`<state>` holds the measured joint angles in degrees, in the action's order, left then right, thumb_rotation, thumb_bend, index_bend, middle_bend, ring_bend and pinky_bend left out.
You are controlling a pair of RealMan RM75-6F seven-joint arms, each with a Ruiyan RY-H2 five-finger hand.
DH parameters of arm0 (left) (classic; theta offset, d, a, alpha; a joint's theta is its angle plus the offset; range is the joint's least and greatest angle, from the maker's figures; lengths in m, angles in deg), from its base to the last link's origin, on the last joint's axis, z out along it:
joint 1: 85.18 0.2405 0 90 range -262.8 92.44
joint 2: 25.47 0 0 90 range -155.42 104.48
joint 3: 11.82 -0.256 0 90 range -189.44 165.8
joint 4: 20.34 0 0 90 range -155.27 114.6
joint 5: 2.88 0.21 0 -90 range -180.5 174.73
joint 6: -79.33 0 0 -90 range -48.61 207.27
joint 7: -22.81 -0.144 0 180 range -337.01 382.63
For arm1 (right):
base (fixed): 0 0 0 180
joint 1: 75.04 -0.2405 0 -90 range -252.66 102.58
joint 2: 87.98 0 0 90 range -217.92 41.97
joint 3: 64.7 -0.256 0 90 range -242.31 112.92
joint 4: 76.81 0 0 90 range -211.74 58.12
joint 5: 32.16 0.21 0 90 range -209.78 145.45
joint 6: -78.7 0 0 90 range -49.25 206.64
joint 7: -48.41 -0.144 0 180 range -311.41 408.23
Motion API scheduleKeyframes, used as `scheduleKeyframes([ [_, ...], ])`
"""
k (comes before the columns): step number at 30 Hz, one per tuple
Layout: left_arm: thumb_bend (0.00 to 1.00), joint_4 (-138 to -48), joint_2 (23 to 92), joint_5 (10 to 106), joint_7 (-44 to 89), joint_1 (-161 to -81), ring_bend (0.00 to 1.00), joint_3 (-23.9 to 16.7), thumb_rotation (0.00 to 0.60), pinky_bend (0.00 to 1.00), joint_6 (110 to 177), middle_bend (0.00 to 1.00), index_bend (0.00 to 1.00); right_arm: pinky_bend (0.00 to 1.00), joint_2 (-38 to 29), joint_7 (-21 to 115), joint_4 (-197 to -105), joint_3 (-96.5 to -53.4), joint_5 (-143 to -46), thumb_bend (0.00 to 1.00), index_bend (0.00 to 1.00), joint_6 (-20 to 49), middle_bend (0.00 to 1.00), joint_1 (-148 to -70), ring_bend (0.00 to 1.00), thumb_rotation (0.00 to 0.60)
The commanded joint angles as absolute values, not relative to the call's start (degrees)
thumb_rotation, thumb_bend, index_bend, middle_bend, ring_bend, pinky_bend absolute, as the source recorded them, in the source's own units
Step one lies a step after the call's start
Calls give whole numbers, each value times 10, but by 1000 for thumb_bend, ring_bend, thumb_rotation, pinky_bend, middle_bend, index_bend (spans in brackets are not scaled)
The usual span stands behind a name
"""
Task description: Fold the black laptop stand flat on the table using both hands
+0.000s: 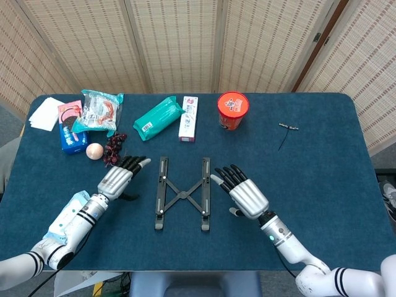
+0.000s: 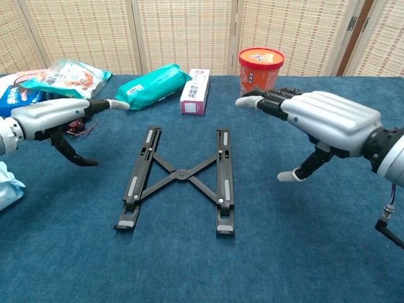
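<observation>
The black laptop stand (image 1: 182,193) (image 2: 180,177) lies on the blue table, its two rails spread apart and joined by a crossed brace. My left hand (image 1: 117,178) (image 2: 53,118) hovers just left of the left rail, fingers spread and holding nothing. My right hand (image 1: 244,193) (image 2: 319,118) hovers just right of the right rail, fingers also apart and empty. Neither hand touches the stand.
Along the back stand a red cup (image 1: 232,110), a white box (image 1: 189,118), a teal pack (image 1: 158,117), snack bags (image 1: 98,111), grapes (image 1: 114,148) and a peach-coloured ball (image 1: 94,151). A blue-white pouch (image 1: 69,214) lies under my left forearm. A small tool (image 1: 286,131) lies far right.
</observation>
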<state>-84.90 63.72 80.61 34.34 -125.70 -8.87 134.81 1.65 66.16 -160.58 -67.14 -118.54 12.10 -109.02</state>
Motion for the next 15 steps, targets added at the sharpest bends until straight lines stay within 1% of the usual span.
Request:
scheduleKeyframes([
  [1, 175, -836, 651, 807, 349, -1263, 35, -86, 600, 46, 1341, 34, 0, 0, 36, 674, -1588, -674, -1184, 35, 0, 132, 0, -1095, 0, 600],
  [15, 174, -785, 700, 804, 364, -1270, 35, -81, 600, 44, 1332, 33, 0, 0, 85, 693, -1535, -680, -1185, 35, 0, 146, 0, -1104, 0, 600],
])
